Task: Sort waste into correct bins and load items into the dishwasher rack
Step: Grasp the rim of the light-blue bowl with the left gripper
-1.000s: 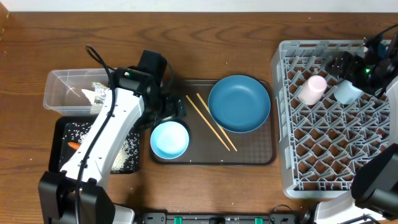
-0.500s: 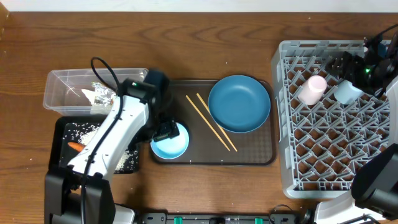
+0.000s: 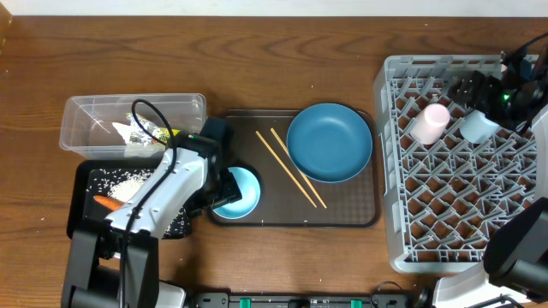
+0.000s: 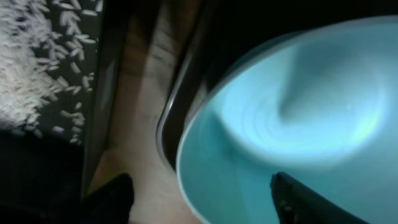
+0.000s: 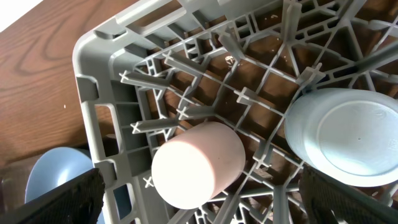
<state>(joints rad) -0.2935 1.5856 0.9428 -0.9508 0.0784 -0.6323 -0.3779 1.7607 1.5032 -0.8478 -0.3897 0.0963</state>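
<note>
**Overhead:** L fingers (image 3: 224,183) sat over the left edge of the bowl (image 3: 244,195), which stood at the near-left corner of the brown serving tray (image 3: 342,210). Also on that tray were the chopsticks (image 3: 291,168) & the blue plate (image 3: 330,142). The clear tub (image 3: 86,115) held the tissue (image 3: 118,130) & the wrapper (image 3: 144,133). The black tray (image 3: 79,184) just beside it held rice (image 3: 128,184) & the carrot (image 3: 106,203). The rack (image 3: 445,214) stood at the right of the tabletop (image 3: 257,51), w/ the pink cup (image 3: 430,122) & the light-blue cup (image 3: 479,127) in its far rows. R fingers (image 3: 471,88) hung above them. From up here, can't tell the spread of either pair.

**Left wrist (blurry):** This view filled that gap. L fingers were partly open, closing, w/ the bowl's near rim btw them. One tip was outside the bowl, the other over its inside. Contact: can't tell. A strip of tabletop showed btw the black tray & the serving tray, a spot the arm hid from above.

**Right wrist:** R fingers were unclenched, wide apart, grasping nothing, above the rack. The pink cup was tilted, base toward the lens. The light-blue cup was base-up near it, w/ rack tines btw them. The plate's edge peeked past the rack wall.
</note>
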